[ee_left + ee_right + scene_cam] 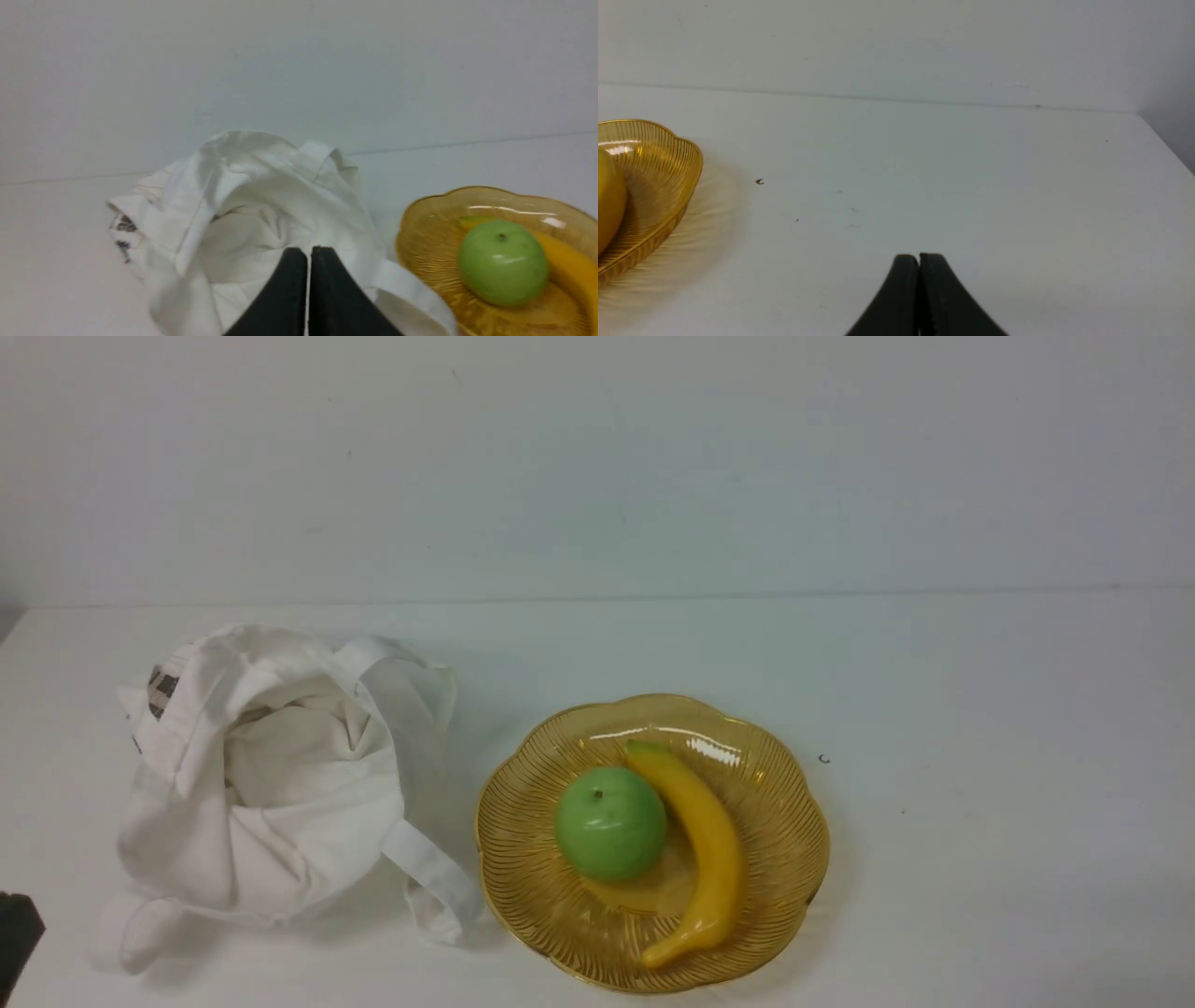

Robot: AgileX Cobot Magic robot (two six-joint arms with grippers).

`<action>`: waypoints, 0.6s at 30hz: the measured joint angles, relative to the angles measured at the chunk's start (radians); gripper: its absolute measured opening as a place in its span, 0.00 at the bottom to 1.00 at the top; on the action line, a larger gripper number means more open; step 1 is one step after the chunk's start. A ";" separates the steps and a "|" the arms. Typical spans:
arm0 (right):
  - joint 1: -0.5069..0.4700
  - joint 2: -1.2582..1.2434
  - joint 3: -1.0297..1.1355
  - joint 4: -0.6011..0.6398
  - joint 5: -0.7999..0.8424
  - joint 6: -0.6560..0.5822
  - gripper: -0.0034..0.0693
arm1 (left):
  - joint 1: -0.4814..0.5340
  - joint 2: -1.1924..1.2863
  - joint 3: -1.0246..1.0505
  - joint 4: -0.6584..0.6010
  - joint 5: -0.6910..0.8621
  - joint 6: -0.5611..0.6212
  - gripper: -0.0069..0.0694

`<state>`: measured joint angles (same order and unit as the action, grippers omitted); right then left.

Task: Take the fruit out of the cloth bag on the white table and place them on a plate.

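Observation:
The yellow banana [707, 845] lies curved in the amber scalloped plate [784, 887] beside a round green apple [611, 823]. The white cloth bag [271, 784] slumps on the white table [980, 709] left of the plate, mouth open, straps trailing toward the plate rim. In the left wrist view my left gripper [309, 249] is shut and empty, its black tips in front of the bag [252, 205], with the plate [420, 242], apple [502, 262] and banana [570, 270] off to one side. My right gripper [919, 256] is shut and empty over bare table, apart from the plate [668, 158].
A plain pale wall [597, 457] backs the table. A tiny dark speck [823, 759] lies on the table right of the plate. A dark part of the left arm [17, 938] shows at the front view's lower left edge. The table's right edge [1164, 144] shows in the right wrist view.

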<state>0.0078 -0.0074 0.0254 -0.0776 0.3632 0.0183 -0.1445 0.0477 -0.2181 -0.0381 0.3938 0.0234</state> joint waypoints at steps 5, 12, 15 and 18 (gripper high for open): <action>0.000 0.000 0.000 0.000 0.000 0.000 0.03 | 0.104 -0.058 0.137 -0.016 -0.013 0.044 0.08; 0.000 0.000 0.000 0.000 0.001 0.000 0.03 | 0.108 -0.058 0.242 -0.013 -0.003 0.049 0.08; 0.000 0.000 0.000 0.000 0.001 0.000 0.03 | 0.109 -0.058 0.243 -0.013 -0.009 0.050 0.08; 0.000 0.000 0.000 0.000 0.001 0.000 0.03 | 0.109 -0.058 0.243 -0.013 -0.009 0.050 0.08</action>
<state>0.0078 -0.0074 0.0254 -0.0776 0.3644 0.0183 -0.0356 -0.0101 0.0250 -0.0509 0.3848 0.0732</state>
